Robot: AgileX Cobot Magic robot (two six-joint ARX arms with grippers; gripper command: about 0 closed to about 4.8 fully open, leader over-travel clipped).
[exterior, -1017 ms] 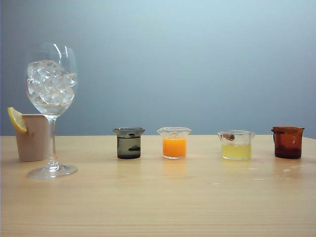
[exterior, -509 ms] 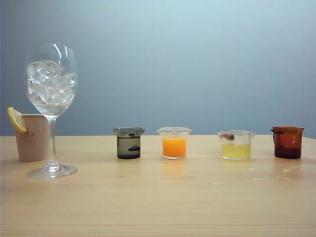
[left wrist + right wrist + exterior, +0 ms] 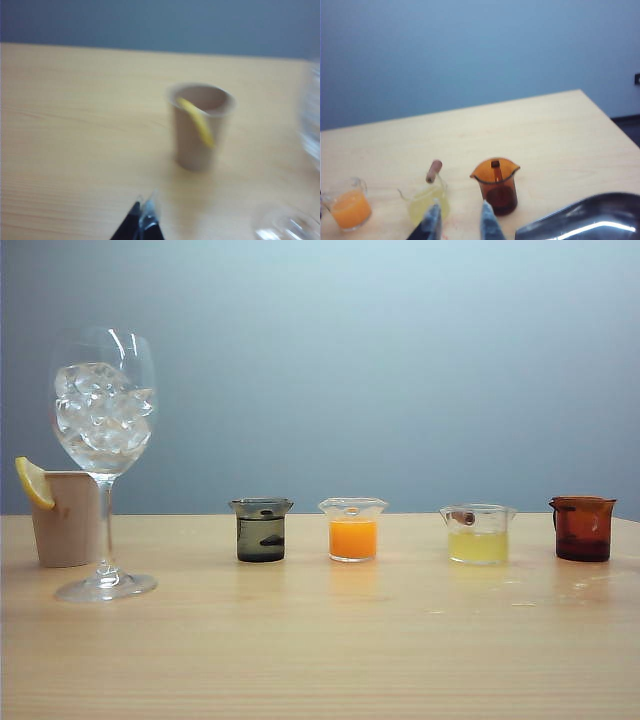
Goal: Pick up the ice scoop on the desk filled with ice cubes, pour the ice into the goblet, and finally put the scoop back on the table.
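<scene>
Change since earlier: nothing shifts in the exterior view; no arm shows there.
Goblet [image 3: 104, 460]: upright on the worktop [image 3: 330, 650], ice cubes [image 3: 102, 410] heaped in its bowl.
Ice scoop [image 3: 585, 220]: empty, lying on the worktop just beside the right hand [image 3: 457, 220], past the brown beaker [image 3: 496, 185].
Right hand: fingers slightly parted, holding nothing.
Left hand [image 3: 142, 222]: fingers pressed together, empty, near the beige cup [image 3: 200, 127].
Judgement: pour done, scoop down; only retreat left.
</scene>
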